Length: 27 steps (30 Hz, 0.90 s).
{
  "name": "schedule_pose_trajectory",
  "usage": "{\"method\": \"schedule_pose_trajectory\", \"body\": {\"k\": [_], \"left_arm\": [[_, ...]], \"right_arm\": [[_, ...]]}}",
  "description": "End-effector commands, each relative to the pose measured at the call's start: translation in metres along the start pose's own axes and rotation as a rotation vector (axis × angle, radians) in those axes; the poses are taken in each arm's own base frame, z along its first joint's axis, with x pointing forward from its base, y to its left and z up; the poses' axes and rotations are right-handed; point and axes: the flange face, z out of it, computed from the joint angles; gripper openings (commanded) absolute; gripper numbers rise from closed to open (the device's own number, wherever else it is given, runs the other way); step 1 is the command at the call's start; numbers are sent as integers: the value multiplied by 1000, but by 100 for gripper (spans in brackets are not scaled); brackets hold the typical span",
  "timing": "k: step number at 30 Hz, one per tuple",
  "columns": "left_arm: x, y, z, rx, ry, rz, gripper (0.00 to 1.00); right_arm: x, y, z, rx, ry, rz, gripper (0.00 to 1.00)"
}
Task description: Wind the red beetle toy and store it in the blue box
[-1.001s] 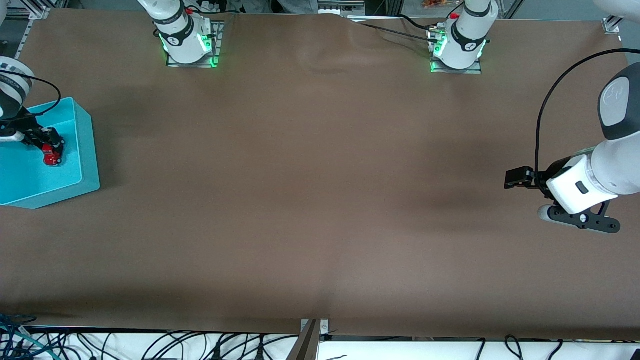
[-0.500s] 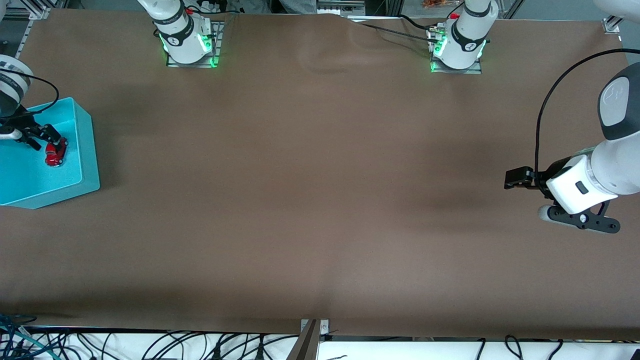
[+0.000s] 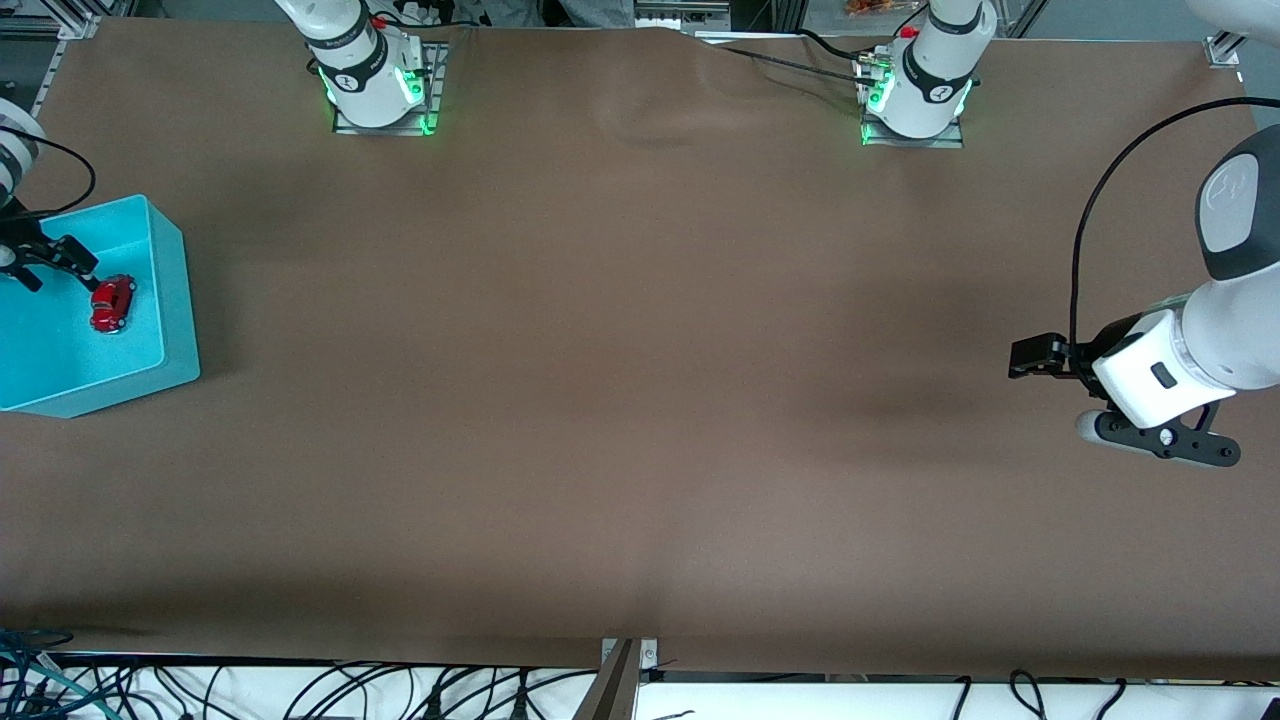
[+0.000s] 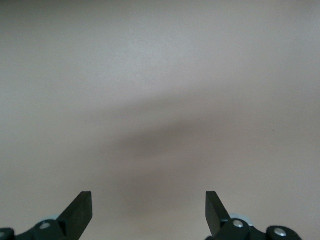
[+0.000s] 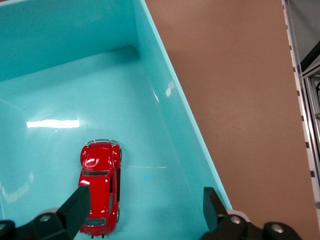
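The red beetle toy [image 3: 112, 303] lies on the floor of the blue box [image 3: 172, 300] at the right arm's end of the table. In the right wrist view the toy [image 5: 100, 187] rests free beside one of my fingers, close to the box wall [image 5: 170, 110]. My right gripper [image 3: 58, 270] hangs open and empty above the box, just off the toy, and its jaws stand wide apart [image 5: 145, 206]. My left gripper [image 3: 1035, 355] waits open and empty above bare table at the left arm's end [image 4: 148, 207].
The brown table [image 3: 640, 350] stretches between the two arms. The arm bases [image 3: 375, 80] stand along the farthest edge. Cables hang below the table's nearest edge.
My right gripper has opened, let go of the red beetle toy and drawn up and away from it. The toy stays in the blue box. The left arm has not moved.
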Motion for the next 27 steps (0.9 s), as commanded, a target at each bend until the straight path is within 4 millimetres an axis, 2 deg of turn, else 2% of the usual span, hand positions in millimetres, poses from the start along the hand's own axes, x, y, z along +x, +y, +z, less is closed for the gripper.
{"method": "schedule_pose_trajectory", "body": {"k": [1,7,15,19,22,27], "left_arm": [[-2,0,-8,-17,15,20,100],[-2,-2,-8,-16,15,17,100],[-2,-2,-8,-16,15,17,100],[-2,-1,-8,-16,14,18,100],[-2,-2,-8,-16,15,17,100],[-2,-2,-8,-16,15,17,100]], "right_arm": [[-10,9,-4,-3,1,49,100],[-23,10,1,1,-21,63,100],[-15,7,1,7,-22,37,100],[6,-2,-2,14,-18,-35,100],[35,-3,-28,28,8,-106,100],[79,4,-66,136,-55,-195,100]]}}
